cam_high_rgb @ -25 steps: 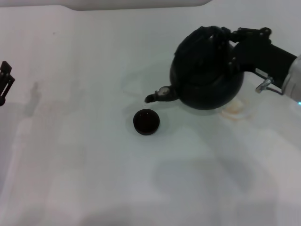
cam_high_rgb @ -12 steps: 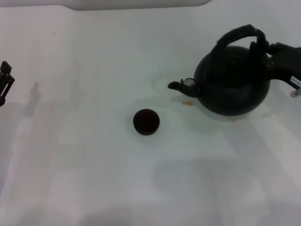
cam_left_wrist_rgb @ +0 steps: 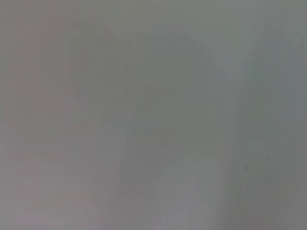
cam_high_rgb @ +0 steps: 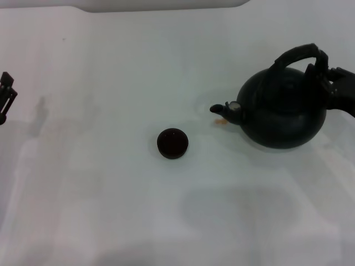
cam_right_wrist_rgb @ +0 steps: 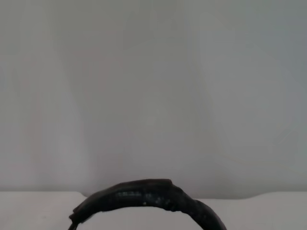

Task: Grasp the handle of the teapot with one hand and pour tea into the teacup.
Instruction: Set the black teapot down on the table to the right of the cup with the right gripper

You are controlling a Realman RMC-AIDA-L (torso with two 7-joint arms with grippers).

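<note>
The round black teapot (cam_high_rgb: 284,113) stands upright at the right of the white table (cam_high_rgb: 111,194), its stubby spout (cam_high_rgb: 220,109) pointing left toward the teacup (cam_high_rgb: 172,143). That small dark cup sits near the table's middle, well apart from the pot. My right gripper (cam_high_rgb: 328,80), a black hand coming in from the right edge, is closed on the right end of the arched handle (cam_high_rgb: 297,54). The right wrist view shows only the handle (cam_right_wrist_rgb: 144,199) against a pale wall. My left gripper (cam_high_rgb: 5,97) is parked at the left edge.
A small orange-brown spot (cam_high_rgb: 221,121) lies on the table just below the spout. A darker grey strip (cam_high_rgb: 166,5) runs along the far side of the table. The left wrist view shows only a plain grey surface.
The teapot has swung from tilted over the cup back to upright and moved right, away from the teacup, with my right hand. The left arm has not moved.
</note>
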